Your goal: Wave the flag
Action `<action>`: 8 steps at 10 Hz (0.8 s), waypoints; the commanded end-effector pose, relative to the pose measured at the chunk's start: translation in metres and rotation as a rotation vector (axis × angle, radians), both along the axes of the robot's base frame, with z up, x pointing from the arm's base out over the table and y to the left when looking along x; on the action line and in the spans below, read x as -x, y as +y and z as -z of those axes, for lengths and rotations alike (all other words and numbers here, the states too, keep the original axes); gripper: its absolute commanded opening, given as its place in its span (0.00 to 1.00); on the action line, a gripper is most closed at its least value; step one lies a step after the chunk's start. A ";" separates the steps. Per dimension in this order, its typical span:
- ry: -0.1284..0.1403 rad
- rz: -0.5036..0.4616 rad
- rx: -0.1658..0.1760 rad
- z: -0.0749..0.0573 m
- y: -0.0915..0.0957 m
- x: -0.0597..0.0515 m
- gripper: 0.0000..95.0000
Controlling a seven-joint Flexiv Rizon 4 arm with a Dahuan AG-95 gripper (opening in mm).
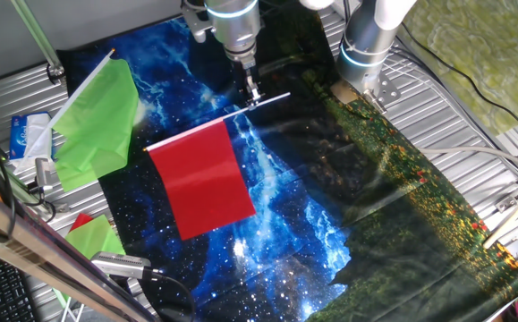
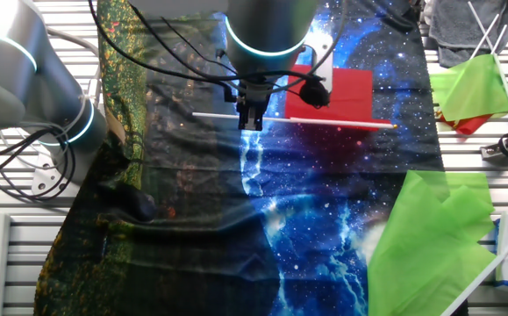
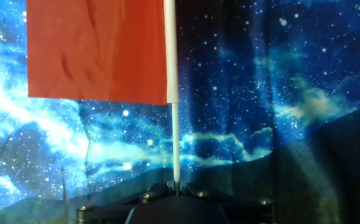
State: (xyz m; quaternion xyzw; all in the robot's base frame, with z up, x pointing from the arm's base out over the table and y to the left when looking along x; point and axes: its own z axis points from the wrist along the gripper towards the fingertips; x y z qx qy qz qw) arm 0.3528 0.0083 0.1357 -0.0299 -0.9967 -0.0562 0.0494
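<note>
The flag (image 1: 203,177) is a plain red sheet on a thin white stick, held just above the starry cloth. My gripper (image 1: 253,97) is shut on the bare end of the stick, past the sheet. In the other fixed view the flag (image 2: 341,92) runs to the right from my gripper (image 2: 251,118), the red sheet partly behind the arm. The hand view shows the stick (image 3: 175,137) running straight up from between the jaws (image 3: 177,185) to the red sheet (image 3: 96,50) at the upper left.
A larger light-green flag (image 1: 97,121) lies at the left edge of the cloth. A small green-and-red flag (image 1: 93,234) lies near the front left. A dark galaxy-print cloth (image 1: 375,197) covers the metal table. Cables and tools lie on the left side.
</note>
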 end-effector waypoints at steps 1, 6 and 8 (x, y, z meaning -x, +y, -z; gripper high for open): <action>-0.001 -0.001 0.000 -0.001 0.000 0.001 0.00; 0.039 -0.013 -0.030 0.000 -0.002 -0.002 0.00; 0.040 -0.024 -0.037 0.000 -0.002 -0.002 0.00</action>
